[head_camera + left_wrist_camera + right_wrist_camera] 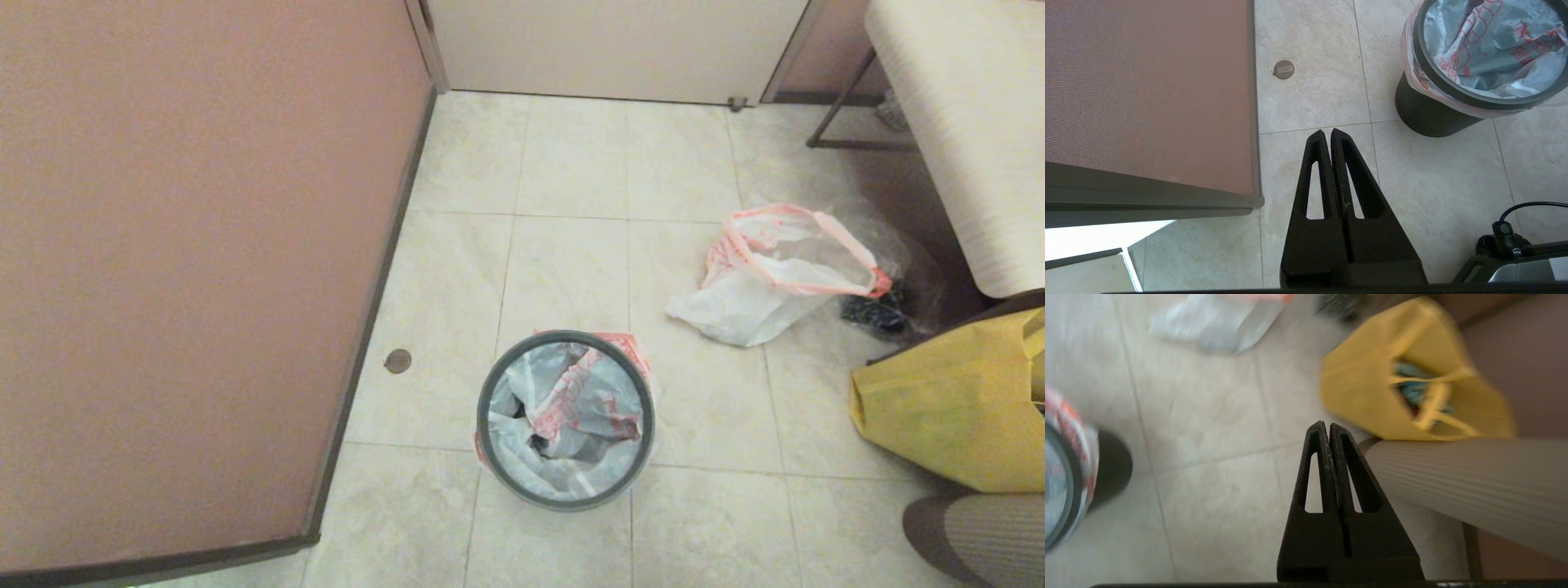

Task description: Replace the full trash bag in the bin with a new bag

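The black bin (pixel 563 496) stands on the tiled floor in the middle, with the grey hoop (pixel 483 408) seated on its rim. A limp white bag with red printing, the new bag (pixel 571 400), lines it, its pink rim folded over the edge. The full trash bag (pixel 767 282) lies bulging on the floor to the bin's right and farther off, its pink-rimmed mouth open. Neither gripper shows in the head view. My left gripper (pixel 1327 131) hangs shut and empty over bare tile, short of the bin (pixel 1429 116). My right gripper (pixel 1326 424) is shut and empty too.
A brown panel wall (pixel 188 269) runs along the left. A clear bag with black stuff (pixel 886 310), a yellow bag (pixel 947 408), a white bench (pixel 971 139) and a grey ribbed seat (pixel 988 535) crowd the right. A round floor cap (pixel 397 360) sits left of the bin.
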